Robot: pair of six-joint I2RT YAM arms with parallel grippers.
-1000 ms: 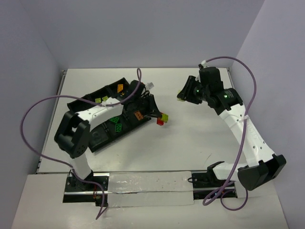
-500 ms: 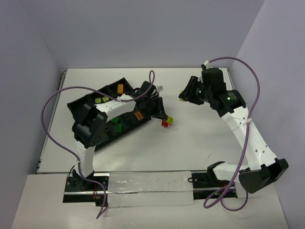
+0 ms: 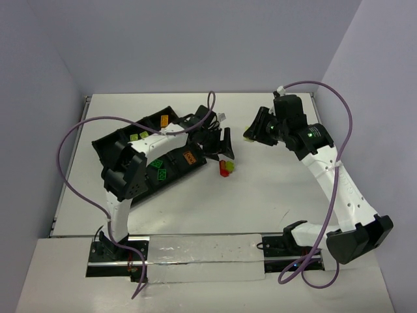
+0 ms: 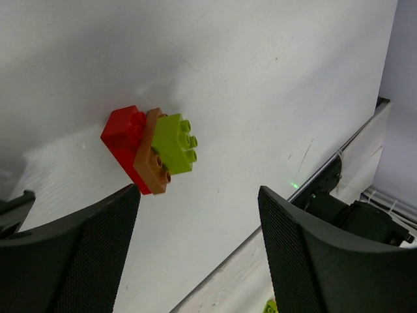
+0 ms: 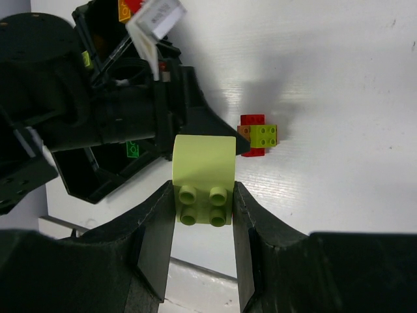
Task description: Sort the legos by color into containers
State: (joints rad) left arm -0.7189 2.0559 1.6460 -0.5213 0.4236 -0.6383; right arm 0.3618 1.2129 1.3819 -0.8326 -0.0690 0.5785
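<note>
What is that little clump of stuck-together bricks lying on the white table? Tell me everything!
It is a lego stack of shiny plastic: a red brick, an orange one in the middle, and a yellow-green one with round studs showing. It seems tipped on its side on the white table, near the black tray. Nothing holds it; the left gripper hovers open above it.

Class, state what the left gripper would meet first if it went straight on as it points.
Probably the red-orange-green lego stack on the table, just ahead of the open left gripper; depth is unclear.
</note>
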